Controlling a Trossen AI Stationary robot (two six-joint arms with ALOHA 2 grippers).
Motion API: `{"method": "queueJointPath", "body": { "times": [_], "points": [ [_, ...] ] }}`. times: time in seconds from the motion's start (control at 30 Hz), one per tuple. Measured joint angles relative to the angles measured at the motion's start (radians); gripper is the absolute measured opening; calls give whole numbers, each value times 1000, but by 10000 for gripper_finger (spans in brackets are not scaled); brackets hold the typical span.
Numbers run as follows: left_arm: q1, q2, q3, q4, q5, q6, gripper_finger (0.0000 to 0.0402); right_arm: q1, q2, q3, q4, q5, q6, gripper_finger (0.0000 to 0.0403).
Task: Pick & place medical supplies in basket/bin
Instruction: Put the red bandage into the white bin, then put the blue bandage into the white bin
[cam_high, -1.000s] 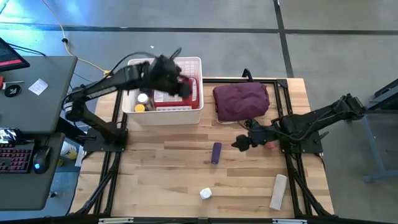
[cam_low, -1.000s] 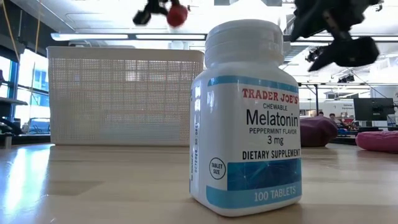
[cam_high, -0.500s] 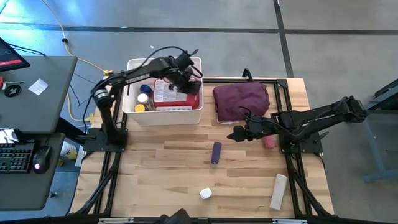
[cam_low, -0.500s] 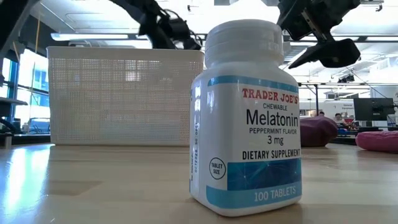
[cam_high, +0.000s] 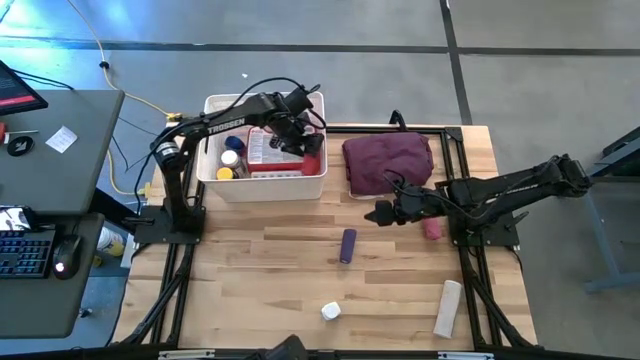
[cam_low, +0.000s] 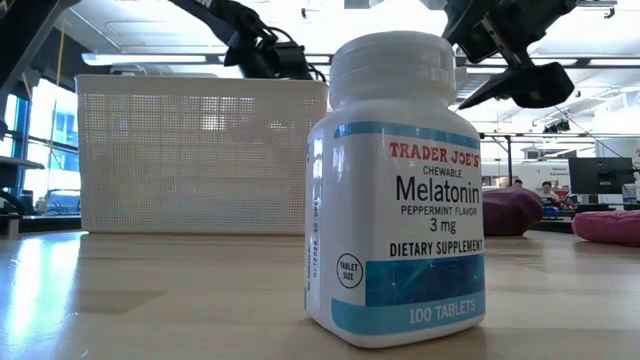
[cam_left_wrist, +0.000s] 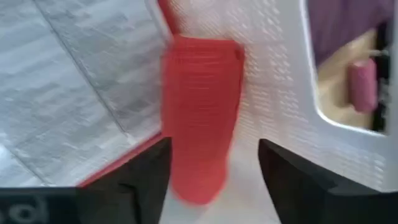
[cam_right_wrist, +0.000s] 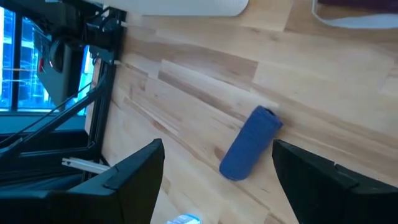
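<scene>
The white lattice basket (cam_high: 265, 150) stands at the table's far left and holds the red first-aid case (cam_high: 268, 152) and small bottles (cam_high: 228, 158). My left gripper (cam_high: 292, 132) reaches down into its right end, fingers open (cam_left_wrist: 214, 186). A red cylinder (cam_left_wrist: 200, 118) shows blurred just beyond them against the basket wall (cam_left_wrist: 280, 81). My right gripper (cam_high: 379, 213) hovers open above the table, right of the purple cylinder (cam_high: 347, 245), which lies on its side (cam_right_wrist: 250, 151). A pink cylinder (cam_high: 432, 230), a white cylinder (cam_high: 448, 308) and a white melatonin bottle (cam_high: 331, 311) sit on the table.
The maroon cloth bundle (cam_high: 388, 163) lies at the far edge, right of the basket and just behind my right arm. The melatonin bottle (cam_low: 395, 190) fills the low view near the front edge. Bare wood lies between the purple cylinder and the basket.
My left gripper has moved from above the basket's right end down inside, carrying the red cylinder that showed at its fingertips above the rim a second ago. My right gripper has shifted slightly toward the table's left and far side, uncovering the pink cylinder.
</scene>
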Motion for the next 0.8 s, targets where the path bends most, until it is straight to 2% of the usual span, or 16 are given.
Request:
{"method": "queueJointPath", "body": {
  "times": [0.17,0.33,0.57,0.8],
  "points": [
    [0,-31,2,20,84,-32,323,0,5,0,2,45,-22,287],
    [0,-116,33,18,67,-78,344,0,55,0,44,40,-57,287],
    [-25,-265,175,-39,-37,-101,333,20,241,0,206,-35,-62,287],
    [-179,-373,296,-103,-184,-93,304,60,432,0,281,-144,42,287]
  ]
}}
